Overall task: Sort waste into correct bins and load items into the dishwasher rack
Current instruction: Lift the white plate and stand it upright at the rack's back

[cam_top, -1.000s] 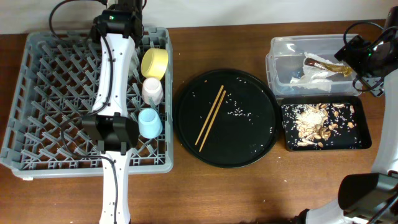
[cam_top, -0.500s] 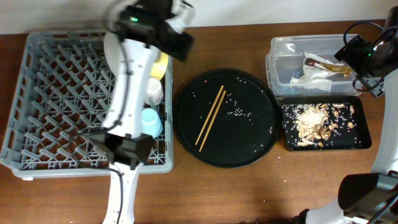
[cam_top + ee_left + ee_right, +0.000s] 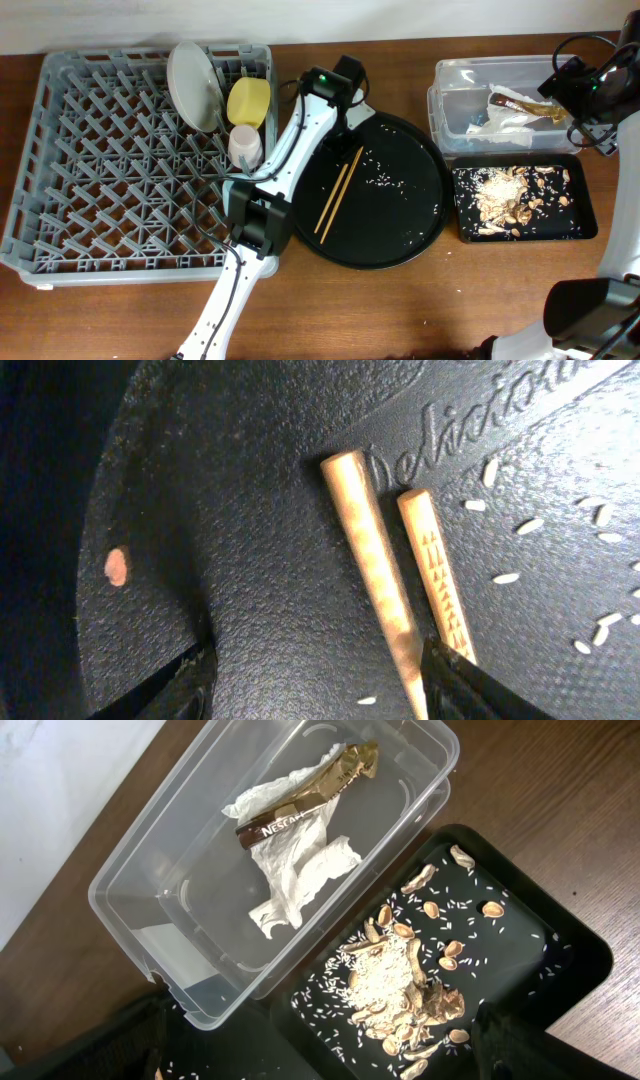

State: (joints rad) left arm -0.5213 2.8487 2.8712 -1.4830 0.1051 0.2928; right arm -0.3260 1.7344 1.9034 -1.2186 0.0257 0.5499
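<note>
Chopsticks lie on the round tray, one between open empty jaws of the left gripper.

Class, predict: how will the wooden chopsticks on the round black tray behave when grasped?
The chopsticks look thin and wooden: probably stiff and light. Lying flat on the tray, they may slide or separate; the rounded one might roll.

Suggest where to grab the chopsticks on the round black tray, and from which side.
Probably the thick upper ends of the chopsticks, from above, jaws across the pair. They lie flat and close together on the round black tray, so a crosswise pinch gathers both.
</note>
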